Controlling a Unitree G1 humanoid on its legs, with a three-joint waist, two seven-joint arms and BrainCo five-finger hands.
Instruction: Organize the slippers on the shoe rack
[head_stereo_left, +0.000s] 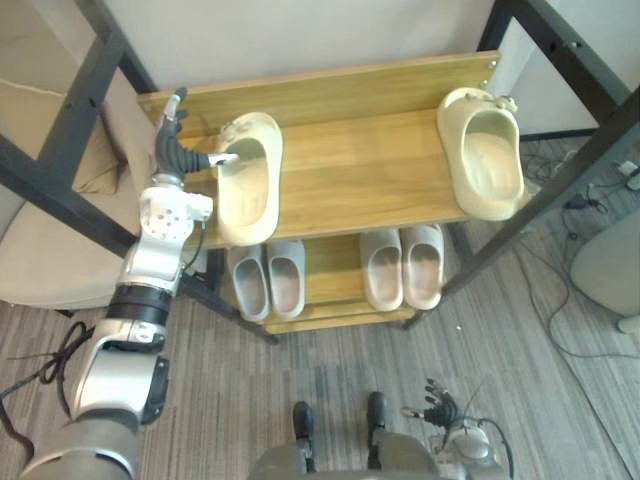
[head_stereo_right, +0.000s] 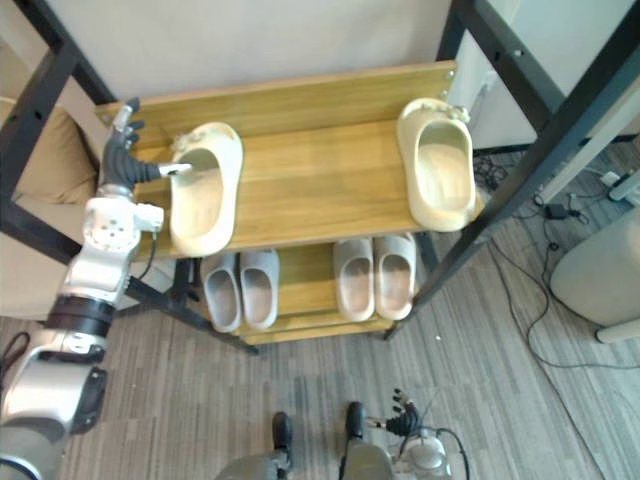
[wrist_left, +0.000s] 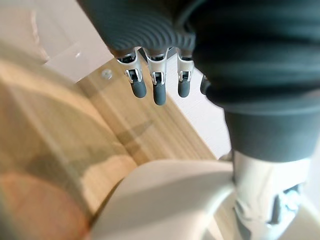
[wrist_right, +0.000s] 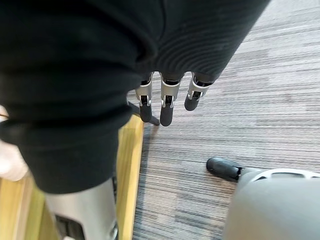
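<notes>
At the far left, a tan cushion (head_stereo_left: 45, 190) sits beside the wooden shoe rack (head_stereo_left: 350, 92). The robot's left hand (head_stereo_left: 172, 145) is up at the left end of the top shelf (head_stereo_left: 360, 175). Its fingers (head_stereo_left: 178, 104) are almost straight and point toward the back board. They are not wrapped around anything. The thumb (head_stereo_left: 216, 158) sticks out to the side and touches the rim of the left cream slipper (head_stereo_left: 250, 190).

That slipper lies flat on the top shelf, open side up, just beside the fingers on the thumb side. Its near end reaches the front edge of the shelf.

Under the fingers, on the lower shelf (head_stereo_left: 325, 270), there are two pairs of slippers. The left grey pair (head_stereo_left: 268, 280) lies closer to the hand. The right grey pair (head_stereo_left: 402, 265) lies next to it. In each pair the two slippers touch side by side.

The right cream slipper (head_stereo_left: 485, 165) is at the other end of the top shelf, well apart from the fingers. It is open side up too.

The right hand (head_stereo_left: 438, 404) hangs low over the grey carpet floor (wrist_right: 250, 115). Its fingers (wrist_right: 167, 107) are loose and hold nothing.
</notes>
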